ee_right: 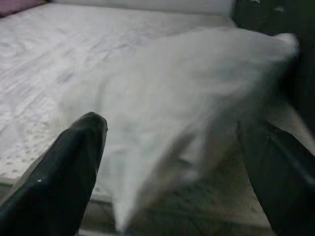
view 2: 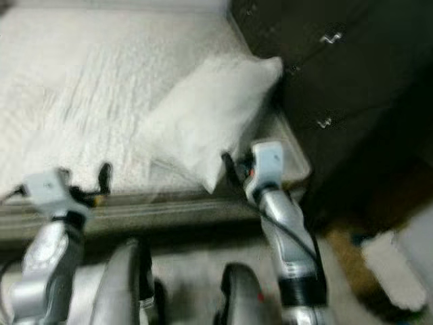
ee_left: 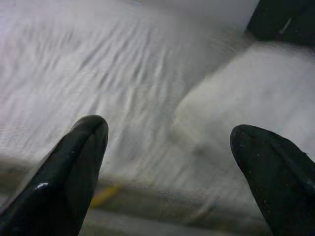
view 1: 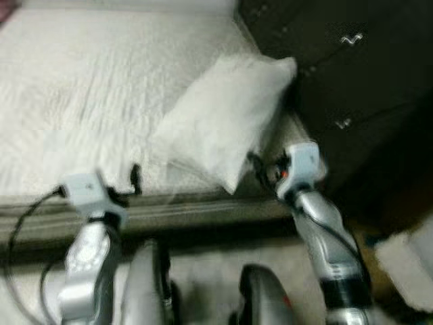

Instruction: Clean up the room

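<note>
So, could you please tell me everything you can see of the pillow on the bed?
The pillow is white, soft and plump, in a plain cloth cover. It lies askew on the bed, near the corner beside the dark headboard, one corner pointing toward the robot. The open right gripper is close in front of it, not touching.

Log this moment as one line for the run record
scene: white pillow on bed beside dark headboard | left gripper: open, over bed edge | right gripper: open, near pillow corner | held: nothing
</note>
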Motion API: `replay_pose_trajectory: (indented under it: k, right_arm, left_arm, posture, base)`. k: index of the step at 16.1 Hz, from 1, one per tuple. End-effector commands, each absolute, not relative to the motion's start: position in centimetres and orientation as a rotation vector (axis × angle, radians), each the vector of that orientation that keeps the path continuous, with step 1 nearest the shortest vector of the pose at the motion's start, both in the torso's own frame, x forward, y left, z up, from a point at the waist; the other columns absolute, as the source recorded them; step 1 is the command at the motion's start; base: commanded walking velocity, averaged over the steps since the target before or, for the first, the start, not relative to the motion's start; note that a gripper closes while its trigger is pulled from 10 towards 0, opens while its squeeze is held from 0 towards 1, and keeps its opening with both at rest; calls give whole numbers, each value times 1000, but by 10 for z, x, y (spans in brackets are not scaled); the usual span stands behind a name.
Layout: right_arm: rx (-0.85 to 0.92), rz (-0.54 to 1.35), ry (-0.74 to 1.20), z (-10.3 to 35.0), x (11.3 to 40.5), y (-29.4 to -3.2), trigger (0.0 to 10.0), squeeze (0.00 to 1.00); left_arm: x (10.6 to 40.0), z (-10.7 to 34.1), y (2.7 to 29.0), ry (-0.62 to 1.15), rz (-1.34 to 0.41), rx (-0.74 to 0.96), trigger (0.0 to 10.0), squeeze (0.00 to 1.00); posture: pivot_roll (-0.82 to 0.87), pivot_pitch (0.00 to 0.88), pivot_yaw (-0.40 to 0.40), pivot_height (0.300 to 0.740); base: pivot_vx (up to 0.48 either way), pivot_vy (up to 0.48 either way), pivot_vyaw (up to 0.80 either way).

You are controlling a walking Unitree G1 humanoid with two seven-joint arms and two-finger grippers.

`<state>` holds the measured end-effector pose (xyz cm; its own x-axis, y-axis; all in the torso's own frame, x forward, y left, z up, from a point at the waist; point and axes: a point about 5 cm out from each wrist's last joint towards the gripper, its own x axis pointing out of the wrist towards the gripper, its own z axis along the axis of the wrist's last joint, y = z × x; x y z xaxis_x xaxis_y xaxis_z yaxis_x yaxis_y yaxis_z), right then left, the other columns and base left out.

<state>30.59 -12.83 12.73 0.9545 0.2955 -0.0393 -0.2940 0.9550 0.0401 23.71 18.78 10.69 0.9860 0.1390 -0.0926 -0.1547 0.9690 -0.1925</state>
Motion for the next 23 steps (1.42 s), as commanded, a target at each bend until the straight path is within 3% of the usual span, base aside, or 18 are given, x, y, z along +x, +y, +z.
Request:
replay_pose_trajectory:
  k: [1,5,17,23]
  right_arm:
    - [43,303,60,123,304,-128,10000,0]
    - [41,310,58,123,305,-126,10000,0]
    - [23,334,28,127,305,-123,10000,0]
    - [13,338,25,127,306,-123,10000,0]
  left_arm:
    - [240,110,188,73,146,-193,10000,0]
    - [241,111,190,62,154,-188,10000,0]
    - [243,109,189,76,152,-186,10000,0]
    - [245,108,188,82,157,-184,10000,0]
  posture:
    - [-67,59,-56,596]
    - [-62,53,-57,596]
    - [-65,55,-58,596]
    - [-66,52,-58,596]
  base:
    - [0,0,0]
    - [69,0,0]
    - [400,0,0]
    - [0,0,0]
